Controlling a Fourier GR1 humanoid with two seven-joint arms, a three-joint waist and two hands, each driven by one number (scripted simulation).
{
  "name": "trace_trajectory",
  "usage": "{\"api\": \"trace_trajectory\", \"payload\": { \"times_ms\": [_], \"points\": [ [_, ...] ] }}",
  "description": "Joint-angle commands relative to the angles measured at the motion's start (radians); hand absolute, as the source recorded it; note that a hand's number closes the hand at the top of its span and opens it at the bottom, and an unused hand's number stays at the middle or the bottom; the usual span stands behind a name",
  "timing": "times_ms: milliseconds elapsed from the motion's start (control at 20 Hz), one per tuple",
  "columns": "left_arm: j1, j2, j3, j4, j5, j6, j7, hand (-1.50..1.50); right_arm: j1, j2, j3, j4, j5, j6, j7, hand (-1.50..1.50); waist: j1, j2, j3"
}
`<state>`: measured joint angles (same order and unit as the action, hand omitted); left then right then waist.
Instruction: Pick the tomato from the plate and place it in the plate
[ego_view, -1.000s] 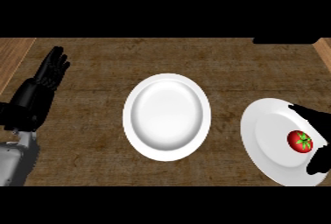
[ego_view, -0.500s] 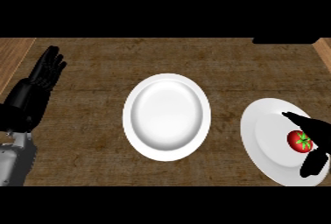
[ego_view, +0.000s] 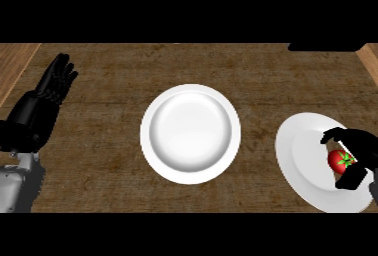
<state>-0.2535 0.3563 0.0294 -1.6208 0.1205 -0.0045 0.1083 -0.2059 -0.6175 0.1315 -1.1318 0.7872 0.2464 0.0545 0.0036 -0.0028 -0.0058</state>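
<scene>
A red tomato with a green stem lies on the white plate at the right edge of the counter. My right hand comes in from the right edge and curls round the tomato, with a finger above it and the thumb below it. A second white plate sits bare in the middle of the counter. My left hand rests open at the far left, fingers pointing up, away from both plates.
The counter is dark brown wood with a lighter wooden strip along its left edge and right edge. A dark object sits at the far right corner.
My right hand has drawn in from a spread pose over the right plate and curled its fingers round the tomato. The left hand has shifted slightly.
</scene>
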Motion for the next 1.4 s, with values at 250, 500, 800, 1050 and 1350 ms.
{"api": "trace_trajectory", "payload": {
  "times_ms": [250,500,800,1050,1350],
  "points": [
    [0.013,-0.021,0.013,-0.019,-0.019,-0.007,0.019,0.00,0.088,-0.030,-0.116,0.002,0.051,-0.182,-0.024,1.50,-0.009,0.001,0.006],
    [-0.043,-0.042,0.004,0.010,-0.058,0.015,0.018,0.00,0.148,-0.053,-0.169,-0.123,0.070,-0.283,-0.034,1.50,-0.017,0.001,0.005],
    [0.004,-0.019,0.034,-0.010,-0.041,-0.026,0.017,0.00,0.212,-0.047,-0.219,-0.414,-0.053,-0.174,-0.039,1.50,-0.018,-0.003,0.004],
    [-0.017,-0.017,0.064,0.040,-0.017,-0.042,0.003,0.00,0.207,-0.013,-0.216,-0.606,-0.164,-0.130,-0.097,1.50,-0.022,-0.002,0.004],
    [0.016,-0.004,0.075,-0.005,-0.010,-0.057,0.007,0.00,0.226,0.088,-0.203,-0.911,-0.352,-0.040,0.007,1.50,-0.018,-0.005,0.004]
  ]
}}
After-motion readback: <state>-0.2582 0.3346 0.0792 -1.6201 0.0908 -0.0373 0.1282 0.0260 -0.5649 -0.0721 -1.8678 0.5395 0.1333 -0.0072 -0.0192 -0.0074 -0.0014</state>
